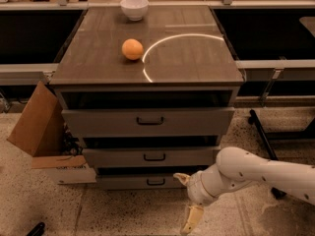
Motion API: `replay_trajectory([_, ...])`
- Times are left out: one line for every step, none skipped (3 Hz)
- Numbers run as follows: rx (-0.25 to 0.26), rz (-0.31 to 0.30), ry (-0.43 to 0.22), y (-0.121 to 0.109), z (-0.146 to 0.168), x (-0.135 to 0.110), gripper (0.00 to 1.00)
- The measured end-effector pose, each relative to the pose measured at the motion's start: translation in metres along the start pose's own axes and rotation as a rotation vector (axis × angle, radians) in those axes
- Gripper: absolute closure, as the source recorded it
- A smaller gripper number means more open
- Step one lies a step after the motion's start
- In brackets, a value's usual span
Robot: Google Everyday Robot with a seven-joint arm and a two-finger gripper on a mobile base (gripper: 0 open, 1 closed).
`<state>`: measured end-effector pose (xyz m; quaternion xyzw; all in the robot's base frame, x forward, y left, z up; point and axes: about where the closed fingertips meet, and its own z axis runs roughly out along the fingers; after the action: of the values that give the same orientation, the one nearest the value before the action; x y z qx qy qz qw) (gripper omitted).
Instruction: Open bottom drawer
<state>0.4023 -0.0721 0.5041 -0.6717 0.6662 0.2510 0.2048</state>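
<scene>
The bottom drawer (pixel 123 182) is the lowest, shortest grey front of the cabinet, with a small black bar handle (pixel 156 182). It sits about flush under the middle drawer (pixel 118 157). My gripper (pixel 186 199) is low at the cabinet's front right, just right of and slightly below the handle. Its two cream fingers are spread apart and hold nothing. The upper fingertip (pixel 180 177) overlaps the bottom drawer's right end; I cannot tell whether it touches. The lower finger (pixel 191 220) hangs over the floor.
The top drawer (pixel 147 121) juts out furthest. An orange (pixel 132 49) and a white bowl (pixel 134 8) sit on the cabinet top. An open cardboard box (pixel 37 127) leans at the cabinet's left. A black wheeled stand leg (pixel 263 141) is on the right floor.
</scene>
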Motion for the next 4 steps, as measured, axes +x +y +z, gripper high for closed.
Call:
replay_trajectory([0.000, 0.000, 0.000, 0.000, 0.000, 0.000, 0.00])
replay_trajectory([0.010, -0.017, 0.048, -0.009, 0.019, 0.028, 0.00])
replay_trajectory([0.025, -0.052, 0.092, -0.025, 0.053, 0.081, 0.00])
replay_trajectory([0.029, -0.057, 0.105, -0.029, 0.077, 0.112, 0.00])
